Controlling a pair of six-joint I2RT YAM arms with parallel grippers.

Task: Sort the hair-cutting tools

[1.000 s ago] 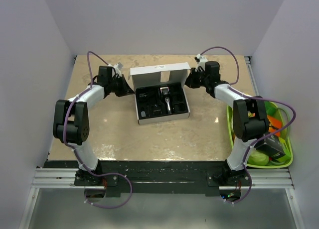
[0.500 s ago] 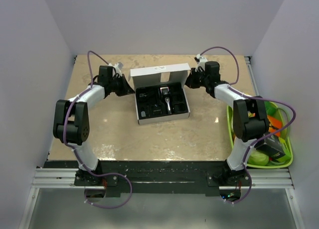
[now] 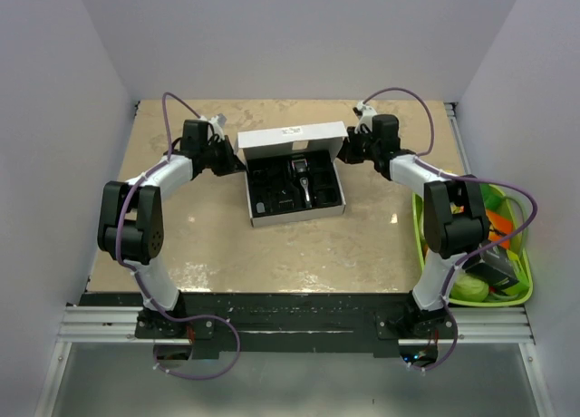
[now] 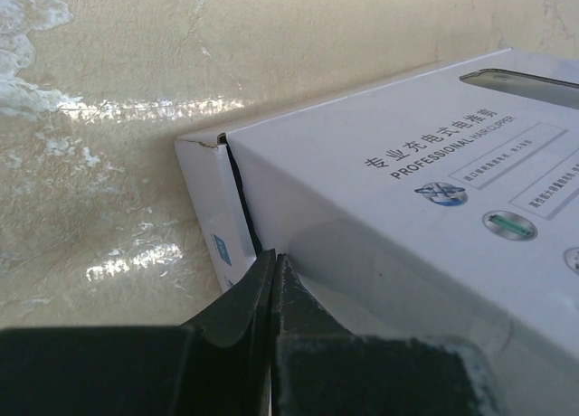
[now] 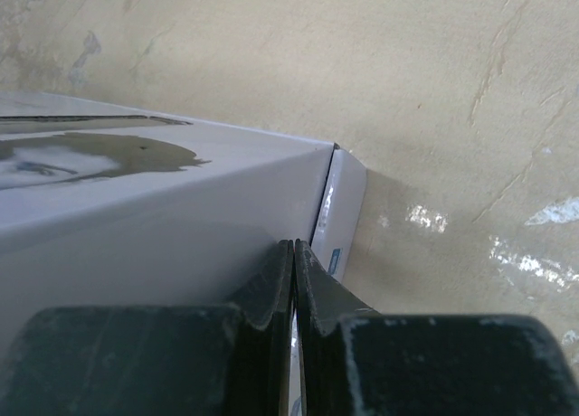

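Note:
The hair-cutting tools lie in the black insert of an open white cardboard box [image 3: 299, 218] at the middle of the table. The black-and-silver clipper [image 3: 304, 183] is at its centre, with small black accessories [image 3: 261, 205] to its left. The box's lid [image 3: 292, 138] stands tilted up at the back. My left gripper [image 3: 230, 161] is shut, its tips [image 4: 271, 258] against the lid's left corner beside the side flap [image 4: 213, 226]. My right gripper [image 3: 347, 149] is shut too, its tips [image 5: 293, 246] against the lid's right corner [image 5: 335, 208]. Nothing clearly sits between either pair of fingers.
A green basket [image 3: 422, 245] of colourful toy vegetables [image 3: 494, 219] and a dark object stands at the table's right edge beside the right arm. White walls close in the left, back and right sides.
The lid has tipped slightly further towards the box, and both grippers have moved slightly with it. Both stay shut.

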